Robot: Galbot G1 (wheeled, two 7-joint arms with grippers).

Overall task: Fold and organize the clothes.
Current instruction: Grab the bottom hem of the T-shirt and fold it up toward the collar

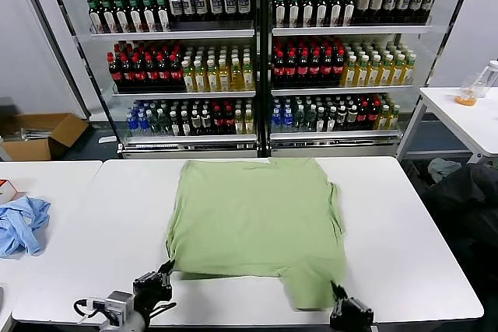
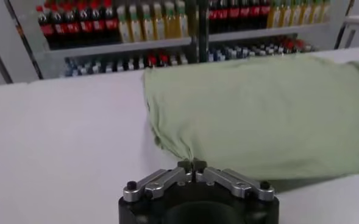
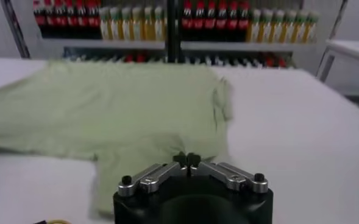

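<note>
- While both grippers pinch the T-shirt (image 1: 257, 227) lying flat mid-table, left gripper (image 2: 192, 165) at its near left corner, right gripper (image 3: 187, 161) on the near sleeve, lift evenly.
- Carry the near edge away in step, avoiding creases.

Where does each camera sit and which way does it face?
Head: high on the robot, looking down at the white table; both pincers low in frame.
Left wrist: behind the left pincer, shut on the light green cotton T-shirt.
Right wrist: behind the right pincer, shut on its near sleeve.
All share the T-shirt and drinks shelves.
</note>
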